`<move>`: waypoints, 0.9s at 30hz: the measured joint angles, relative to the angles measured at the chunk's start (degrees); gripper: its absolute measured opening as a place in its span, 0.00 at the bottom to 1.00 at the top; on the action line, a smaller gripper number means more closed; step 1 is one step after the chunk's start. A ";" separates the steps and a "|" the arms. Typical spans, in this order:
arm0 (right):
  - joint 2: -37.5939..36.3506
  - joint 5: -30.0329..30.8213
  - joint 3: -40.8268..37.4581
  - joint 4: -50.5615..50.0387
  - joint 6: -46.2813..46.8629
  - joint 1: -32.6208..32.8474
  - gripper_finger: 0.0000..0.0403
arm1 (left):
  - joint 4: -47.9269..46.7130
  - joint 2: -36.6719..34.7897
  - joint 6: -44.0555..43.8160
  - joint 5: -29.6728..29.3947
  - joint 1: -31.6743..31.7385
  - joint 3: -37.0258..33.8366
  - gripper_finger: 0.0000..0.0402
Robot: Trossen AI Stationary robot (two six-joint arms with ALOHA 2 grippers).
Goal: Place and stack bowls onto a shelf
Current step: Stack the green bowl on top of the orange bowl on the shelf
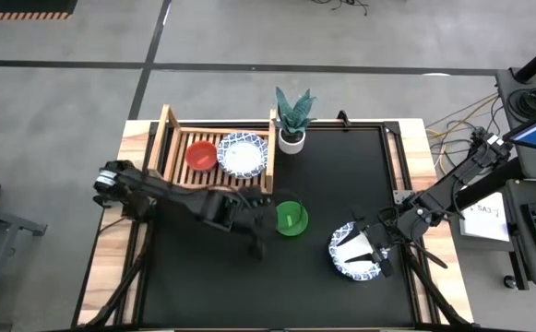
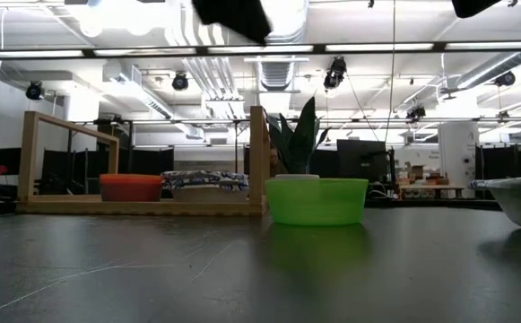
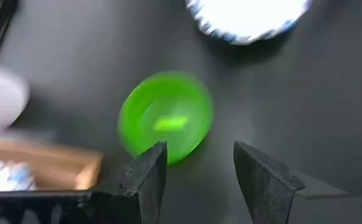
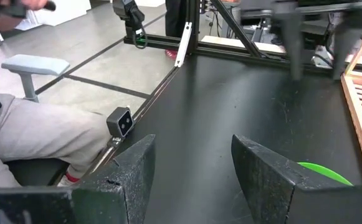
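Note:
A green bowl (image 1: 291,219) sits upright on the black mat, also seen in the low view (image 2: 316,200) and the left wrist view (image 3: 165,118). My left gripper (image 1: 268,224) (image 3: 196,168) is open and raised just left of it. A white bowl with a blue patterned rim (image 1: 352,252) (image 2: 520,199) rests on the mat at the right. My right gripper (image 1: 375,251) (image 4: 193,162) is open above its right part. The wooden shelf (image 1: 171,148) holds a red bowl (image 1: 201,154) and a second patterned bowl (image 1: 242,154) side by side.
A white plant pot (image 1: 291,138) stands just right of the shelf at the mat's far edge. In the right wrist view a seated person's leg (image 4: 31,143) shows beyond the table's edge. Bare mat (image 1: 341,175) lies between the bowls and the far edge.

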 joint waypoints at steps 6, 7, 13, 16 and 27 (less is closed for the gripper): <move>0.00 0.01 0.00 0.10 -0.01 0.00 0.49 | 15.72 4.49 4.14 -0.01 -3.33 -0.07 0.42; 0.00 0.01 0.00 0.14 0.00 0.00 0.49 | 17.00 5.48 4.77 -0.04 -3.40 0.07 0.42; 0.00 0.00 0.00 0.20 0.00 0.00 0.49 | 17.34 12.76 5.59 -0.31 -2.47 0.46 0.42; 0.00 0.01 0.00 0.17 0.00 -0.02 0.49 | 16.65 16.44 5.37 -0.55 -1.28 0.46 0.42; 0.02 0.01 0.00 0.17 0.00 -0.02 0.49 | 16.39 22.77 3.46 -0.63 1.69 0.46 0.41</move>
